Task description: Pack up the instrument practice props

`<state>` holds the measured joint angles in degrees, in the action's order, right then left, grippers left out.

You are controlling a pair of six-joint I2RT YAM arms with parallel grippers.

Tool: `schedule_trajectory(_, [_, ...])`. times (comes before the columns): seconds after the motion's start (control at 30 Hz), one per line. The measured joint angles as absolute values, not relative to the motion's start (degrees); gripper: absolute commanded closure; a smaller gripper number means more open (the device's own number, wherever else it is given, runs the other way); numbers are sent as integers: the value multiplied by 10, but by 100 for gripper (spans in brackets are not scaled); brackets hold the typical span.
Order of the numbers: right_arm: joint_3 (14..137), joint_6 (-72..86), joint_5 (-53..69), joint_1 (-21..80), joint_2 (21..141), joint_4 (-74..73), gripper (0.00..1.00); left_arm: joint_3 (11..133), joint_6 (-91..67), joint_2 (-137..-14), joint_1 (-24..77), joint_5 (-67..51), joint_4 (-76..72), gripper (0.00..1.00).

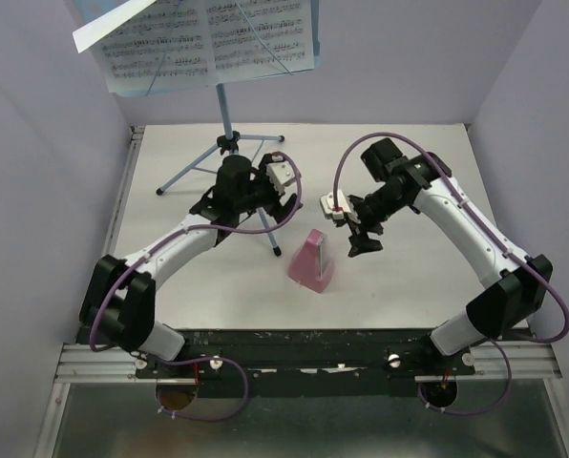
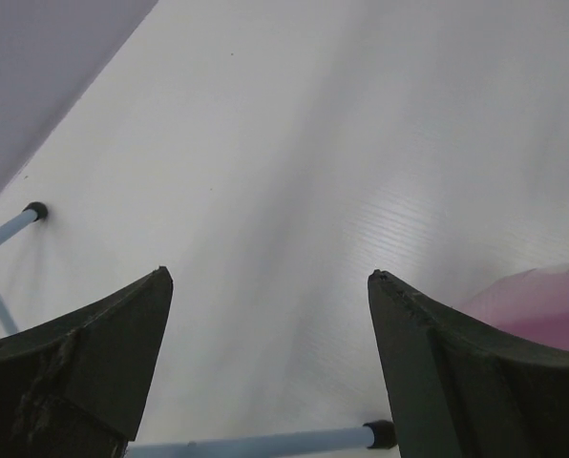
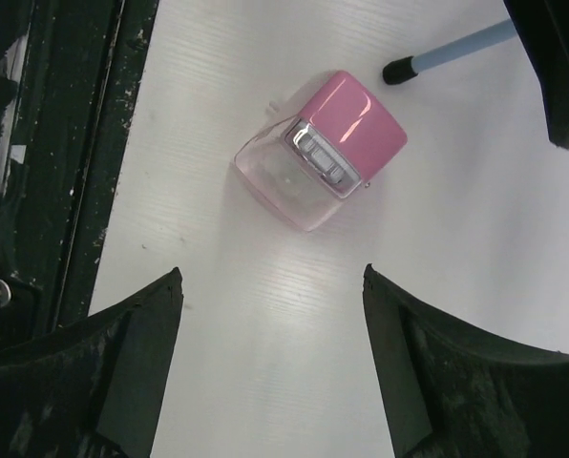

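Overhead only, sheet music (image 1: pixel 218 38) tops the stand (image 1: pixel 224 110); up close, left claw (image 2: pixel 270 275) and right claw (image 3: pixel 273 271) gape wide, empty

White-and-black arms (image 1: pixel 175 244), seemingly purple cables (image 1: pixel 413 141)

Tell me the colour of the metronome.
The metronome is pink; the right wrist view shows it best.
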<state>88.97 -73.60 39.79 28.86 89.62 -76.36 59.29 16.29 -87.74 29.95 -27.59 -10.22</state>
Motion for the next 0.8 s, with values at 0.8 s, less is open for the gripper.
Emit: schedule_trajectory(0.8, [1144, -997, 350, 366, 1084, -764, 24, 439, 189, -634, 229, -260, 120, 1])
